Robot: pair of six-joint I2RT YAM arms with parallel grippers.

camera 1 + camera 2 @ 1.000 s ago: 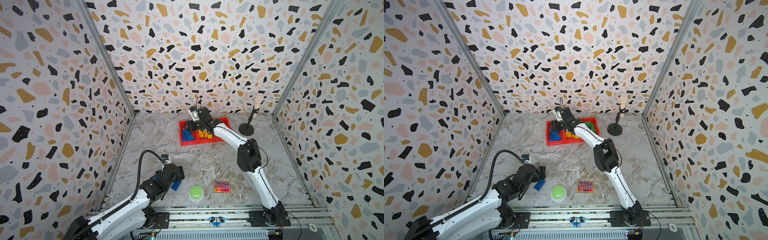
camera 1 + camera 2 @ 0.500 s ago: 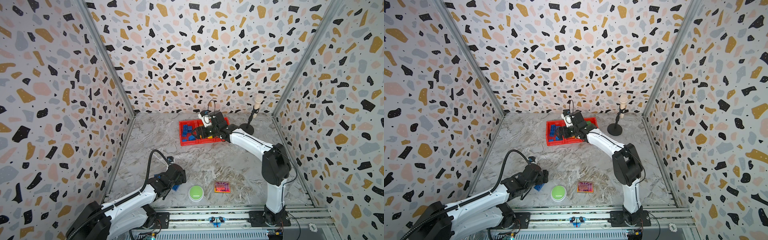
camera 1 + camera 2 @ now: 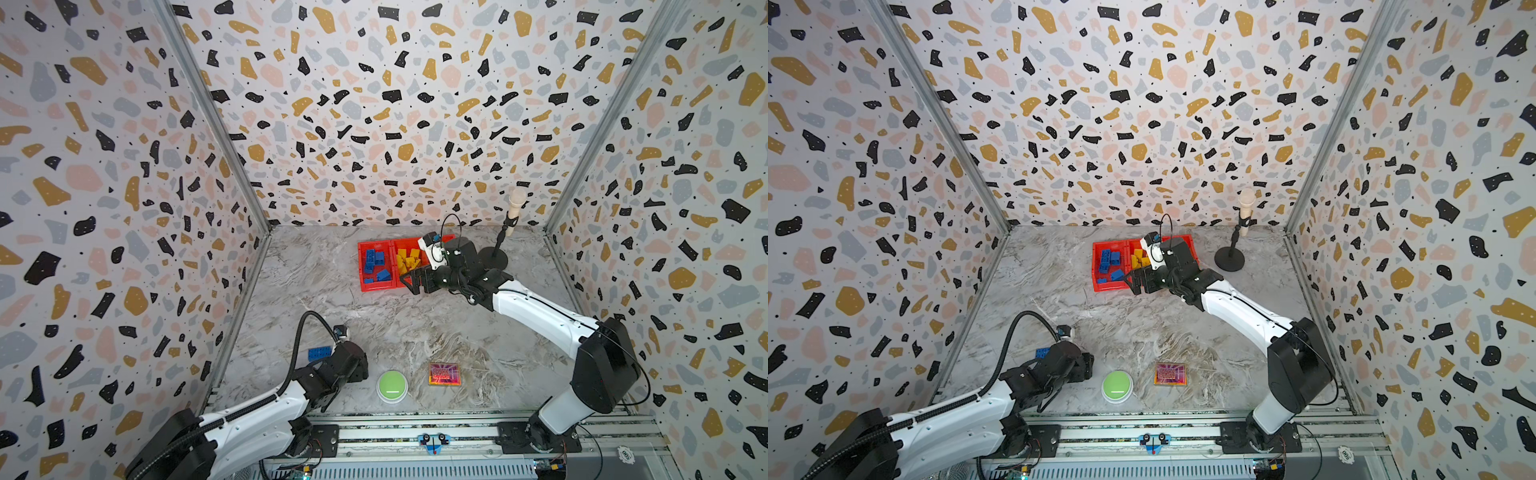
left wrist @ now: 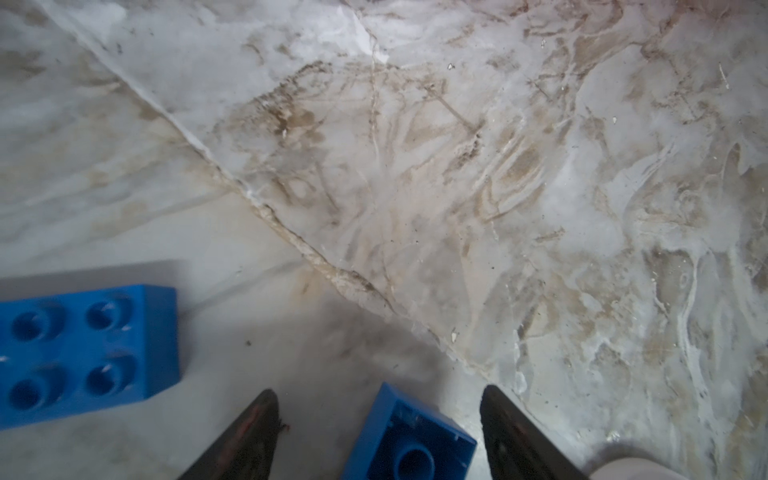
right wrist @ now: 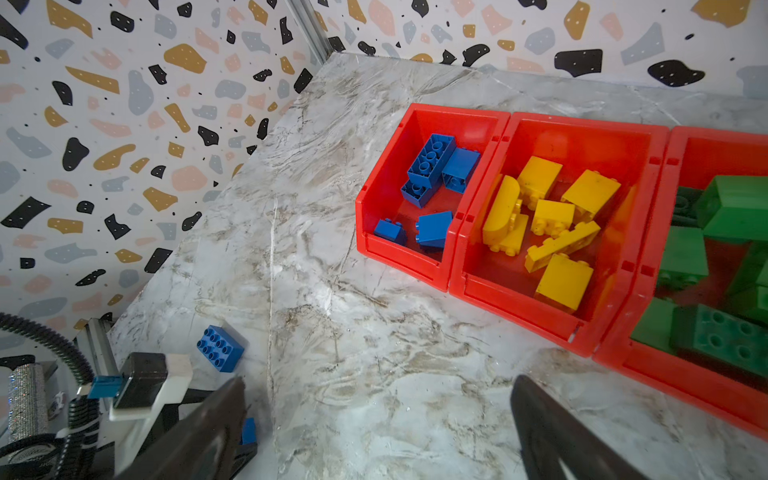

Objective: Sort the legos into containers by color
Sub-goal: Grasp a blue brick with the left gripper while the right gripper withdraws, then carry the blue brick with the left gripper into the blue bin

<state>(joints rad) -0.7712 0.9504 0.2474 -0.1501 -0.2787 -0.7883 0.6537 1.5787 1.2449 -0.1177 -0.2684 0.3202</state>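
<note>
Lego (image 4: 409, 440), judged light, stiff and slick, is being straddled across flat sides by the part-open, empty left pincer (image 4: 379, 390).

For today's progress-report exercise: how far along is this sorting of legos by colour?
Done: the containers hold legos separated into blue, yellow and green. In hand: the open left claw straddles a small blue brick, not yet gripped. Left: that brick and an oblong blue brick. The right claw is open, empty.

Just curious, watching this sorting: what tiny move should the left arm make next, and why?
Probably close the left gripper: a small blue brick lies between its open jaws on the table, not yet gripped.
</note>
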